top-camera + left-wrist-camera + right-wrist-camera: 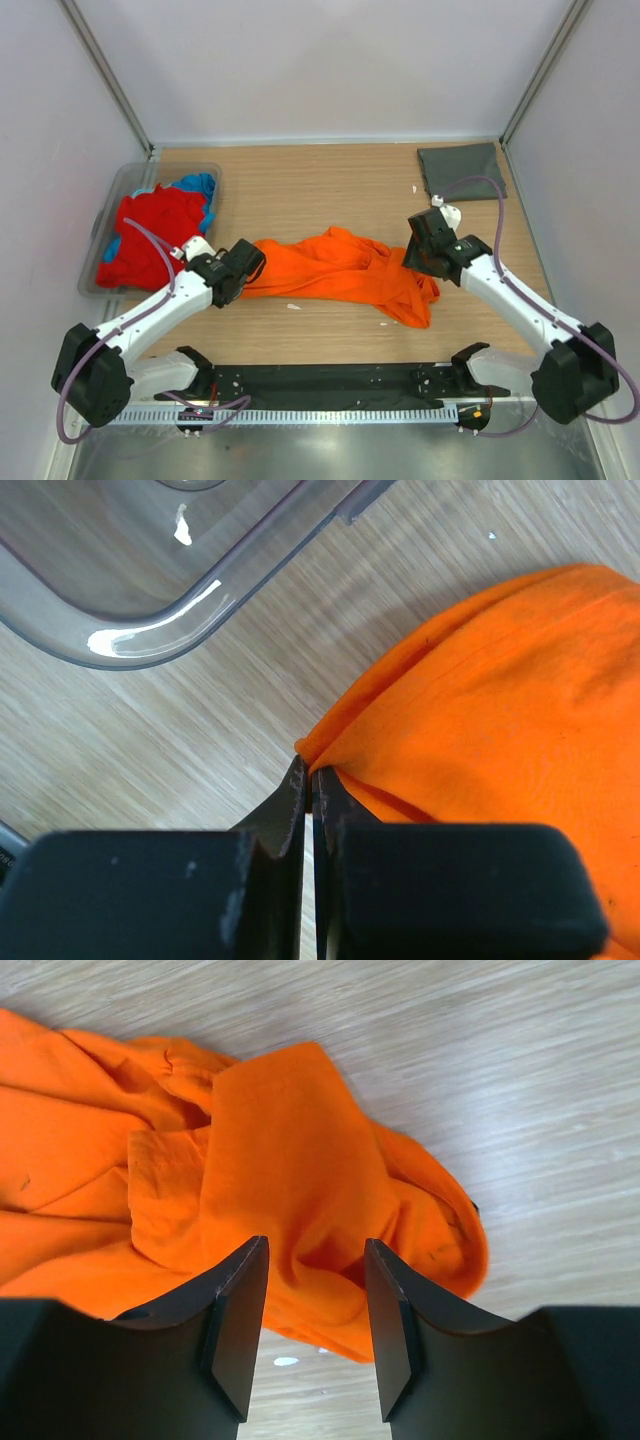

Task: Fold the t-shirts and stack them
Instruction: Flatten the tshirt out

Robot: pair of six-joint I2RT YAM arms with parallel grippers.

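A bright orange t-shirt [340, 270] lies crumpled across the middle of the table. My left gripper [245, 270] sits at its left end, jaws shut on a pinch of the orange hem [400, 730]. My right gripper [420, 262] hovers at the shirt's right end; in the right wrist view its jaws stand apart over a bunched orange fold [280, 1160], touching nothing. A dark grey t-shirt [460, 168] lies folded flat at the back right corner. A red t-shirt [150, 235] and a blue one [200, 185] are heaped in the tub.
The clear plastic tub [130, 170] stands at the left edge, its rounded corner [150, 630] close to my left gripper [312, 775]. Small white specks [292, 306] lie on the wood near the shirt. Walls enclose the table on three sides.
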